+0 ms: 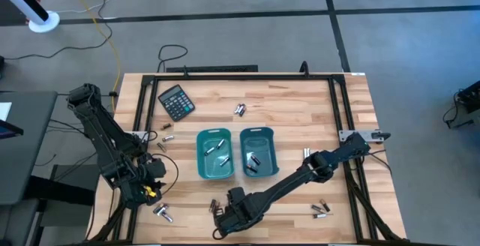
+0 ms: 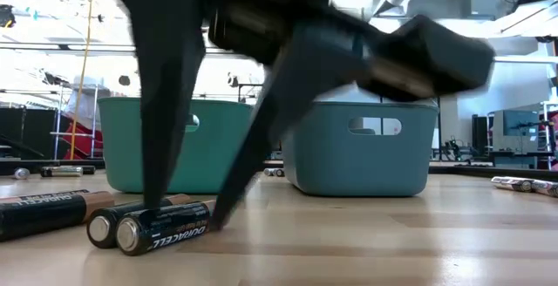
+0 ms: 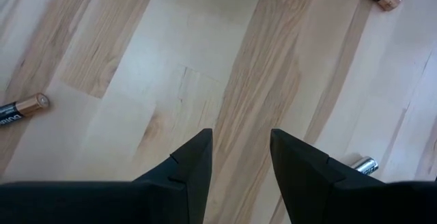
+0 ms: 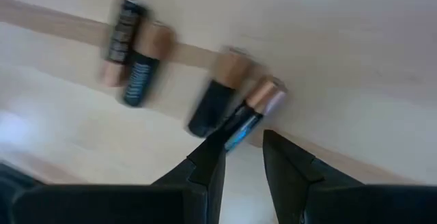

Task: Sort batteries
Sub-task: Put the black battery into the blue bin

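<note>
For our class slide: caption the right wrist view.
Right gripper, fingers apart and empty, above loose batteries on the wooden table.

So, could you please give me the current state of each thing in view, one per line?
Left bin: upright, a few batteries inside.
Right bin: upright, a few batteries inside.
Loose batteries: lying flat on the table.
Calculator: flat near the far left corner.
Right gripper: fingers apart, empty, low over the front batteries.
Left gripper: fingers apart, empty, above bare wood at the table's left.
</note>
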Available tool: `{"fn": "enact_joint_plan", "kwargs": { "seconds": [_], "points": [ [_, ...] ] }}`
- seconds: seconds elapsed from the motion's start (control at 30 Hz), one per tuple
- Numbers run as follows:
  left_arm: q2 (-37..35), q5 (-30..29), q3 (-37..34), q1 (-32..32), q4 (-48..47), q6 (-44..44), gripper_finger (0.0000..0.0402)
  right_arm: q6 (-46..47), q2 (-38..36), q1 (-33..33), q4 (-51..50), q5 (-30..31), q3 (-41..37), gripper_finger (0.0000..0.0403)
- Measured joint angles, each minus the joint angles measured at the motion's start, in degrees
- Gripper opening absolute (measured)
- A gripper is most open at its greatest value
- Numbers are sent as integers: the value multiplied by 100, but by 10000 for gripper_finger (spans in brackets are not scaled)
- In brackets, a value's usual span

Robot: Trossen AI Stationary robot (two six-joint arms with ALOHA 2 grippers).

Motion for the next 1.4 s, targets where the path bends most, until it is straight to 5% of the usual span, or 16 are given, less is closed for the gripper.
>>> {"fn": "enact_joint_plan", "kwargs": {
  "seconds": [0.77,1.1,1.4],
  "points": [
    [0,-5,0,0,5,-98,142,-212,85,-4,-713,-332,-25,116],
    [0,-5,0,0,4,-119,142,-445,67,-7,-894,-428,-111,14],
    [0,-8,0,0,5,-78,142,-138,5,122,-1097,-385,-3,16]
  ]
}}
